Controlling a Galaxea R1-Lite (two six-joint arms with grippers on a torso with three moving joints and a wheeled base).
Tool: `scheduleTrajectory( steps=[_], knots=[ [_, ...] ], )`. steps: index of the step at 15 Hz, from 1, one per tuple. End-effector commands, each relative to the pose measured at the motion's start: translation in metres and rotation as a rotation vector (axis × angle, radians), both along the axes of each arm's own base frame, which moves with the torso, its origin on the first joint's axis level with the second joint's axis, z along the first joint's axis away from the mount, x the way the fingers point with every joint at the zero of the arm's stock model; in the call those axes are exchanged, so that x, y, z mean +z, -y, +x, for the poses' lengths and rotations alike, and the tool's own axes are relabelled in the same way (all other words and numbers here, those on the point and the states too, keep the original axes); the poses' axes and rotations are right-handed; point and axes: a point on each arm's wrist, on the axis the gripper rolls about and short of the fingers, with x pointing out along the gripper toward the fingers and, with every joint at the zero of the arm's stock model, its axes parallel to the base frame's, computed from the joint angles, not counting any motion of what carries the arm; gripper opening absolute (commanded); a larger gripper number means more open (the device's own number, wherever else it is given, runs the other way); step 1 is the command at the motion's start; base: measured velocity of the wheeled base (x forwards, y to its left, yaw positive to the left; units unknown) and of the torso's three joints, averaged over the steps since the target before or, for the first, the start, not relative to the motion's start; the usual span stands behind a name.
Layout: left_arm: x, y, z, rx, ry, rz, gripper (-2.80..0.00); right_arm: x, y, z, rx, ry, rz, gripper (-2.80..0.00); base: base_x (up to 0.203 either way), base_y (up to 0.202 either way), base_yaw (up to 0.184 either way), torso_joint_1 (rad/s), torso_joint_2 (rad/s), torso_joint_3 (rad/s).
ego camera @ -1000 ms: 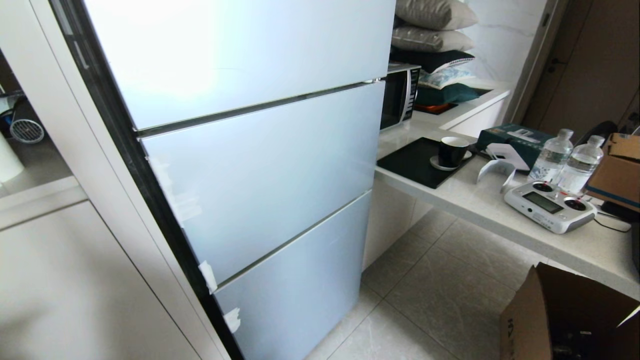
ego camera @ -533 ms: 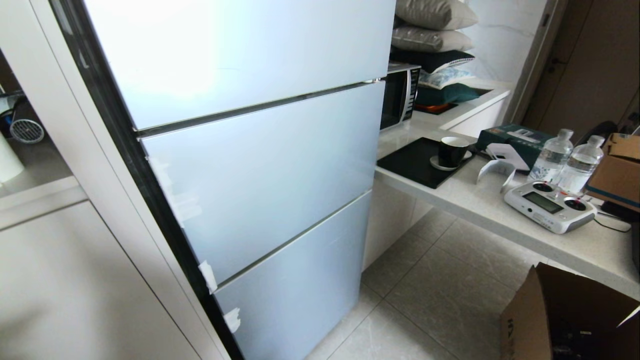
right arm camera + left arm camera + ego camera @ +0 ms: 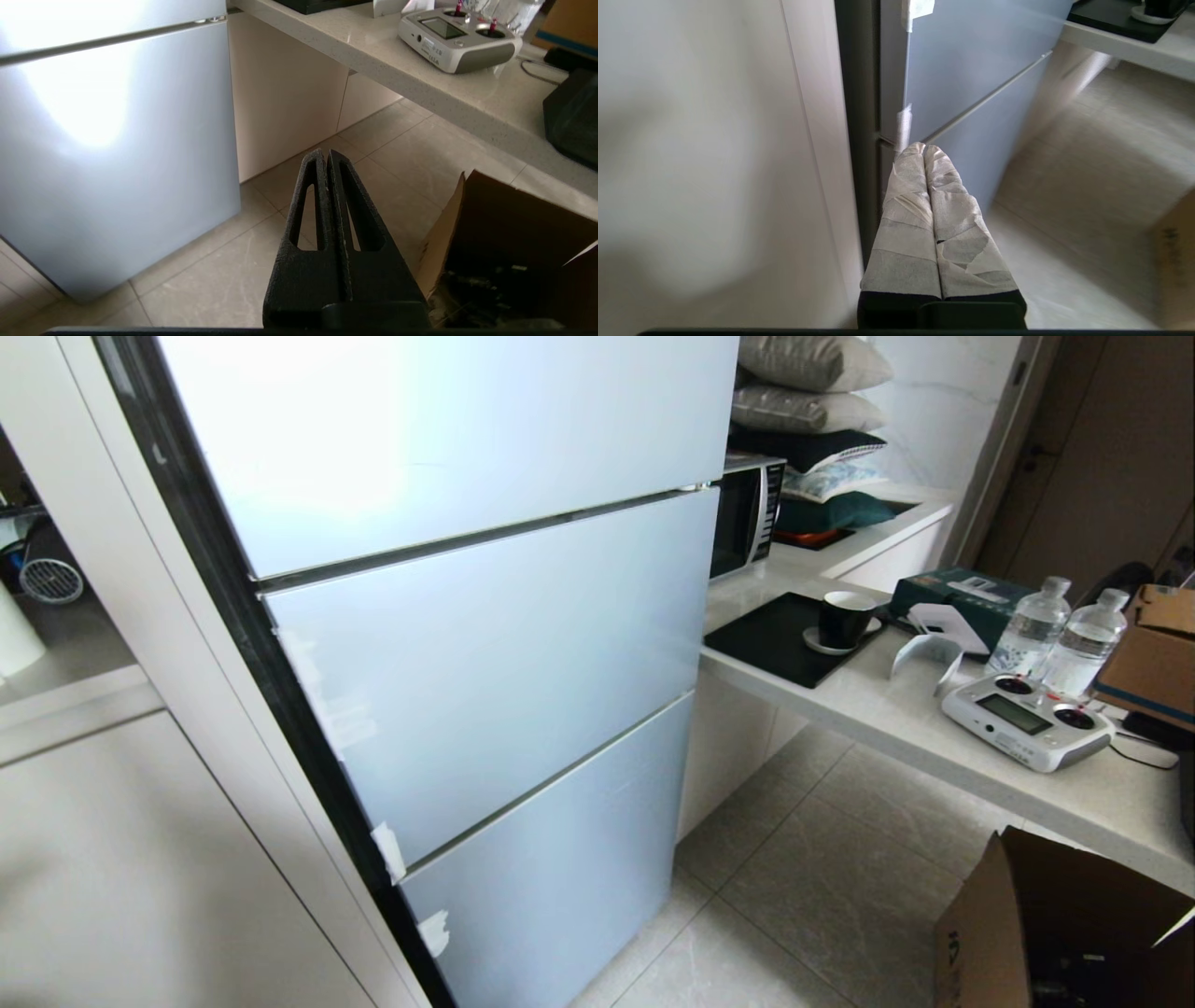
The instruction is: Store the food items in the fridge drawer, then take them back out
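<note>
Scene: a pale blue three-door fridge (image 3: pixel 467 644), all fronts closed, stands between a white cabinet (image 3: pixel 140 859) and a stone tabletop (image 3: pixel 934 728).
Food items: none in any view; no red-orange pieces show on the tabletop or the tiled floor (image 3: pixel 803 896).
Fridge drawer: hidden, presumably behind one of the closed fronts; which one cannot be told.
Left end effector (image 3: pixel 923 148): tape-wrapped fingers (image 3: pixel 908 205) pressed together, holding nothing, pointing at the fridge's dark left edge near the seam above the lowest front, where a scrap of white tape (image 3: pixel 904 126) sits.
Right end effector (image 3: pixel 326 153): black slotted fingers closed flat on each other, empty, hanging over the floor between the fridge corner and an open cardboard box (image 3: pixel 504 242).
Step in hand: likely the opening of a fridge front, since nothing can be stored until the drawer is reached.
Handling, door: a stiff, smooth, glossy panel with no handle in sight; the seam at the left edge looks like the only purchase, and flat fingertips may slip on it.
Handling, drawer: clear plastic of this kind is probably light and rigid; its front lip would be the place to pull.
Handling, food: likely soft and easily bruised, so a gentle pinch across the widest part.
Tabletop clutter: radio controller (image 3: pixel 1027 721), two water bottles (image 3: pixel 1055 635), black cup (image 3: pixel 845 616).
</note>
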Motion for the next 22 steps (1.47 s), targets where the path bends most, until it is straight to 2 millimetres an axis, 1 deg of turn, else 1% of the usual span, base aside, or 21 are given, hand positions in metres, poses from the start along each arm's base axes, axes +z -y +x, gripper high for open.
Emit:
scheduleTrajectory(
  steps=[1, 3, 5, 7, 8, 10, 11, 13, 16, 19, 21, 22],
  knots=[
    [0.018, 0.0, 0.049, -0.012, -0.201, -0.094, -2.8, 0.001, 0.0, 0.0, -0.008, 0.0, 0.006, -2.8, 0.0, 0.0, 0.0, 0.0, 0.0, 0.0],
    [0.026, 0.001, 0.088, -0.048, -0.259, -0.18, -2.8, 0.0, 0.0, 0.0, -0.009, 0.0, 0.013, -2.8, 0.0, 0.0, 0.0, 0.0, 0.0, 0.0],
    [0.027, 0.004, 0.129, -0.088, -0.294, -0.225, -2.8, 0.0, 0.001, 0.0, -0.024, 0.0, 0.035, -2.8, 0.0, 0.0, 0.0, 0.0, 0.0, 0.0],
    [0.028, 0.013, 0.168, -0.132, -0.258, -0.242, -2.8, 0.0, 0.001, 0.0, -0.025, 0.0, 0.04, -2.8, 0.0, 0.0, 0.0, 0.0, 0.0, 0.0],
    [0.031, 0.021, 0.181, -0.126, -0.216, -0.237, -2.8, 0.0, 0.001, 0.0, -0.025, 0.0, 0.04, -2.8, 0.0, 0.0, 0.0, 0.0, 0.0, 0.0],
    [0.041, 0.035, 0.195, 0.012, -0.126, -0.222, -2.8, 0.0, 0.001, 0.0, -0.025, 0.0, 0.04, -2.8, 0.0, 0.0, 0.0, 0.0, 0.0, 0.0],
    [0.048, 0.037, 0.198, 0.057, -0.083, -0.226, -2.8, 0.0, 0.001, 0.0, -0.025, 0.0, 0.04, -2.8, 0.0, 0.0, 0.0, 0.0, 0.0, 0.0],
    [0.061, 0.035, 0.199, 0.107, -0.026, -0.23, -2.8, 0.0, 0.001, 0.0, -0.025, 0.0, 0.04, -2.8, 0.0, 0.0, 0.0, 0.0, 0.0, 0.0],
    [0.062, 0.036, 0.204, 0.144, -0.022, -0.201, -2.8, 0.0, 0.001, 0.0, -0.025, 0.0, 0.04, -2.8, 0.0, 0.0, 0.0, 0.0, 0.0, 0.0],
    [0.06, 0.04, 0.224, 0.156, -0.041, -0.197, -2.8, 0.0, 0.001, 0.0, -0.025, 0.0, 0.04, -2.8, 0.0, 0.0, 0.0, 0.0, 0.0, 0.0],
    [0.063, 0.044, 0.239, 0.17, -0.012, -0.206, -2.8, 0.0, 0.001, 0.0, -0.025, 0.0, 0.04, -2.8, 0.0, 0.0, 0.0, 0.0, 0.0, 0.0],
    [0.061, 0.045, 0.245, 0.17, -0.002, -0.212, -2.8, 0.0, 0.001, 0.0, -0.025, 0.0, 0.039, -2.8, 0.0, 0.0, 0.0, 0.0, 0.0, 0.0]
  ],
)
